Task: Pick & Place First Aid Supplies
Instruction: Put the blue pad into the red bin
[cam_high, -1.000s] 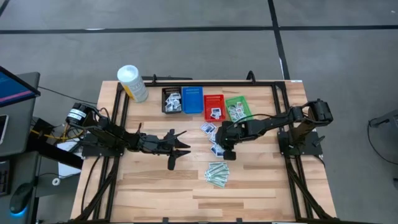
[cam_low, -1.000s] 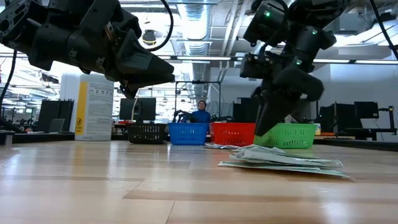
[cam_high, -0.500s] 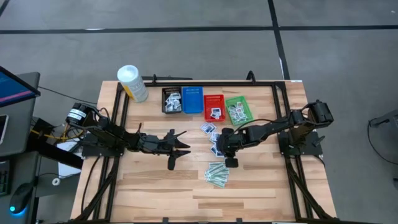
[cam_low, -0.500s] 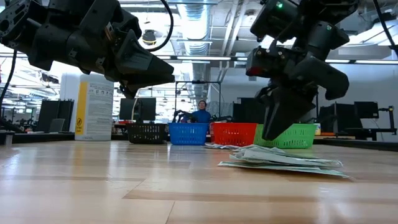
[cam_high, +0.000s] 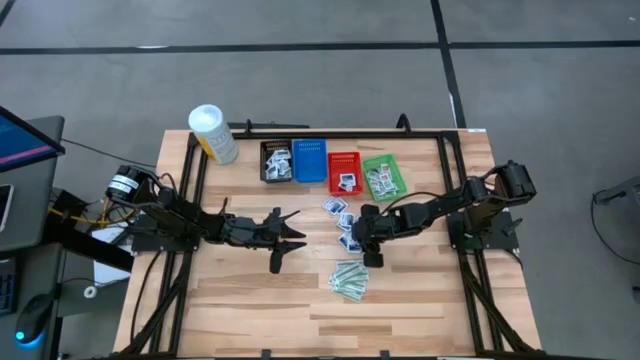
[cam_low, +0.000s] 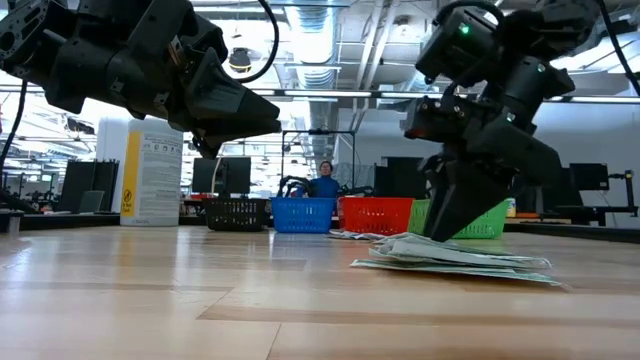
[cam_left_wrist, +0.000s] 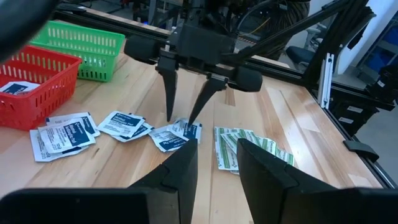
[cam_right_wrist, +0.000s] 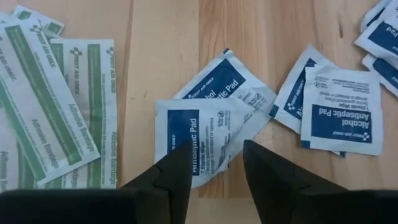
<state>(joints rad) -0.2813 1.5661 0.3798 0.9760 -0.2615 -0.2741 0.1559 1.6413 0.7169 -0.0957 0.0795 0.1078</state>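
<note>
Right gripper (cam_right_wrist: 214, 168), fingers apart, we hold just above antiseptic packet (cam_right_wrist: 202, 140), w/ left gripper (cam_high: 283, 240) further off.

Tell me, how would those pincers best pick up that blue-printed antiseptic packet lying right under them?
Probably from straight above. The antiseptic packet lies flat on the table, overlapping another, with its lower and left edges exposed. The right gripper, open, could pinch its lower edge, where the packet is free of its neighbour, a finger on either side of it. The green strips lie clear.

Right end effector (cam_low: 462, 225) poised above flat packets (cam_low: 455, 256) on bench (cam_low: 200, 300); four baskets (cam_low: 300, 214) along far edge.
</note>
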